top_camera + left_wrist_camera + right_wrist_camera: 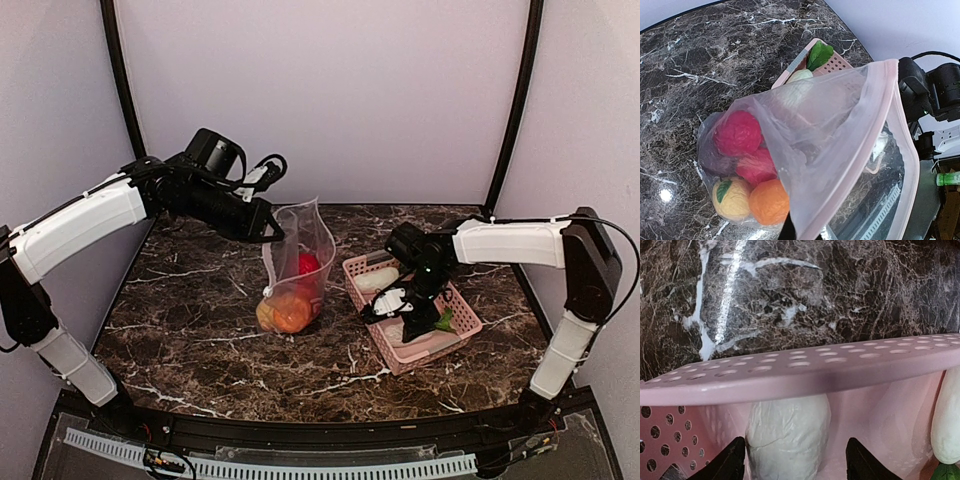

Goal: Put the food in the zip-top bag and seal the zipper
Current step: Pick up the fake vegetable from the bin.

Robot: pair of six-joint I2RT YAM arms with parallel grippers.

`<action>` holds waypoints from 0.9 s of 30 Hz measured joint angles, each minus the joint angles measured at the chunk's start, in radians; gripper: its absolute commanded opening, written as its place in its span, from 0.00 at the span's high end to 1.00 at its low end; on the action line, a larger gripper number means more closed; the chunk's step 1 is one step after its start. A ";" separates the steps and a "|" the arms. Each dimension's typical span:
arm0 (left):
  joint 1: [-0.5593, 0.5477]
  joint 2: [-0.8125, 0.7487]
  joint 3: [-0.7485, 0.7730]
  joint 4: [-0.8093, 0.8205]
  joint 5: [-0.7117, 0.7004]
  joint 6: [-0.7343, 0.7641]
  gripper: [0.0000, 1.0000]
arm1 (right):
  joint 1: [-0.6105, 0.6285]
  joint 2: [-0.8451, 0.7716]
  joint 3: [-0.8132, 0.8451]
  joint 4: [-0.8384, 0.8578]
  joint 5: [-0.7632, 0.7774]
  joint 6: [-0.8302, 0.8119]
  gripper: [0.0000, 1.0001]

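1. Pinching the top edge of the bag (300, 262) with my left gripper (272, 233), I am holding it upright on the marble table (200, 310), to the left of the basket (458, 332) and apart from it. My left fingers are pressed together on the plastic.
2. The bag's mouth is gaping open on the side facing the basket, and the pale pink zip strip (905, 150) is running unsealed around that open edge.
3. Four pieces are sitting in the bottom of the bag, farther from the basket than the mouth: a red ball (737, 132), a second red ball (757, 166), an orange (769, 201) and a yellow-peach ball (731, 198).
4. My right gripper (400, 305) is reaching down inside the basket, just behind its near wall. My right fingers (725, 465) are spread wide, one on each side of a white radish (787, 437). I cannot tell whether they are touching it.
5. A second radish (947, 422) and a green leafy piece (946, 473) are also lying inside the basket, the radish behind my spread fingers and the leafy piece off to their right.
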 measured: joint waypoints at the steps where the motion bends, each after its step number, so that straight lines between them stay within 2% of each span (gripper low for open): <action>1: 0.000 0.000 0.000 0.000 0.000 0.000 0.99 | 0.002 0.005 0.003 -0.007 -0.003 0.002 0.38; 10: 0.000 -0.001 0.000 0.000 -0.001 0.001 0.99 | 0.003 0.013 0.006 -0.072 0.004 0.016 0.65; 13: 0.000 -0.001 -0.001 0.002 0.000 0.001 0.99 | -0.007 0.011 0.049 -0.134 0.002 0.018 0.68; 20: 0.000 -0.001 -0.006 0.012 0.000 0.006 0.99 | -0.021 -0.068 0.322 -0.211 -0.042 0.029 0.73; 27: 0.000 -0.001 -0.013 0.021 0.002 0.008 0.99 | -0.022 -0.151 0.536 -0.201 -0.242 0.082 0.74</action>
